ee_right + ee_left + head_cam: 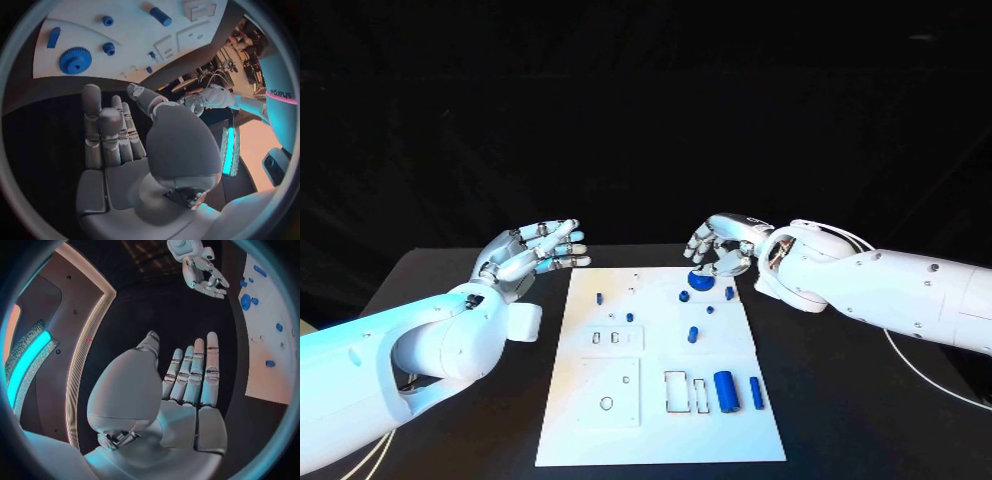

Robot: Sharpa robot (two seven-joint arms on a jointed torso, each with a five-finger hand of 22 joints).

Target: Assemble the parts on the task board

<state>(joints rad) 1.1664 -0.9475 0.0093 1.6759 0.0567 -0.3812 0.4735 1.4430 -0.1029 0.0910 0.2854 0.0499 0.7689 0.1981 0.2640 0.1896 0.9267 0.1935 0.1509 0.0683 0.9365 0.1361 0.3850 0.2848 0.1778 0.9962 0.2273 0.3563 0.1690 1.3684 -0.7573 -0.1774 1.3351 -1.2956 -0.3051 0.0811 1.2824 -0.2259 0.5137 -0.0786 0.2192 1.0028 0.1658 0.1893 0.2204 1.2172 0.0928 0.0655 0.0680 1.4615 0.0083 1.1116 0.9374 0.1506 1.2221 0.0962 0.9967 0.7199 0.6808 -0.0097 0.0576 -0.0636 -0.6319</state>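
Left hand [531,250]: hovering beside board [589,440], fingers spread, holding nothing.
Right hand [727,243]: hanging empty, fingers apart, above gear [700,283].
Risk: descending off-centre, it may be knocking the gear away.

Place: a robotics lab or demo booth, as far as I can tell.
Surface: my black surface [473,420] stands against black drapes [646,100] that close off the back.
Work piece: a white task board [661,440] with small blue parts [726,386], a test fixture rather than household goods.
Surroundings: a curved wall panel with a glowing cyan strip [25,365]; racks of cabled equipment [228,60] lie past my wrist.
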